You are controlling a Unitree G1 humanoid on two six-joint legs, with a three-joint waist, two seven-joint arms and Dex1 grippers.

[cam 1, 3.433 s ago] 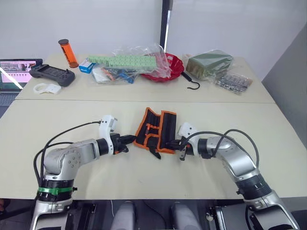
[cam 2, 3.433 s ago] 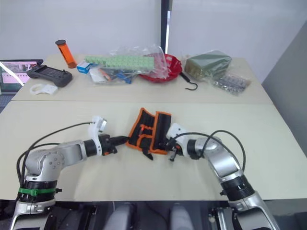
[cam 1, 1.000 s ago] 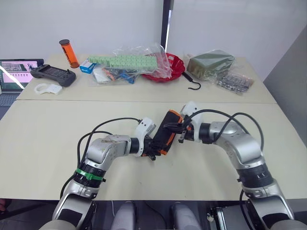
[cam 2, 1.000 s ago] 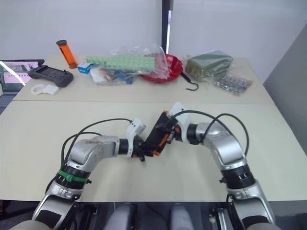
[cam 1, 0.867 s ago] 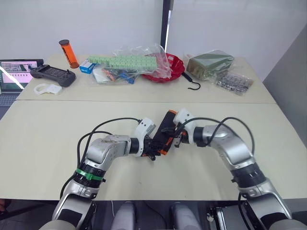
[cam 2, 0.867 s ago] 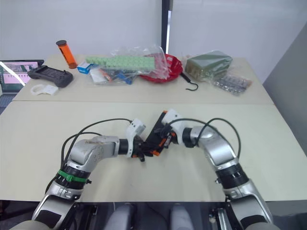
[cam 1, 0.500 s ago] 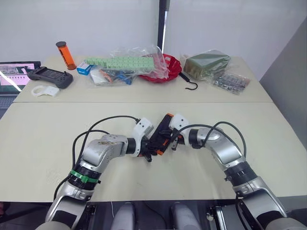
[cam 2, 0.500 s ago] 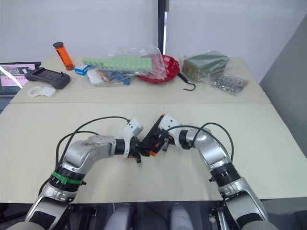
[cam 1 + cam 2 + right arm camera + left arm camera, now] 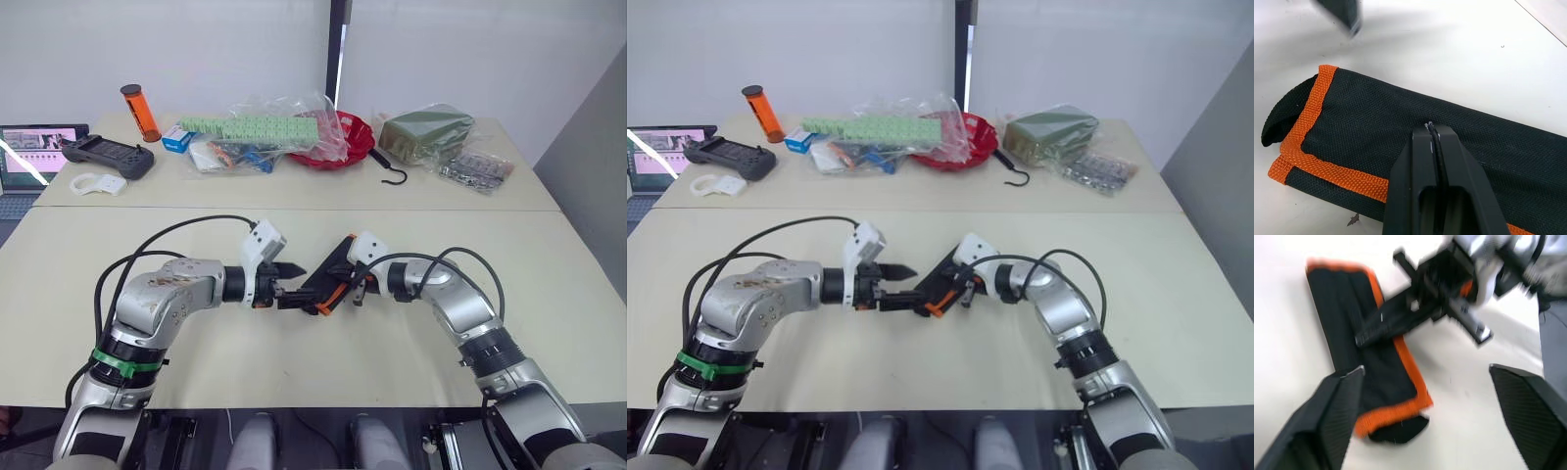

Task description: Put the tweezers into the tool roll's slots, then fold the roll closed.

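Fingers of the left gripper (image 9: 291, 285) are spread wide, their tips just beside the tool roll (image 9: 328, 277) without gripping it. Folded shut, the roll lies near the front middle of the cream table (image 9: 549, 294), between the two grippers: a flat, narrow bundle of coarse woven black fabric with bright orange edging (image 9: 1303, 161) and a rounded black tab (image 9: 1283, 117) poking from one end. Pressed down on its cloth, the right gripper (image 9: 1432, 131) has its fingers closed tip to tip, holding nothing.
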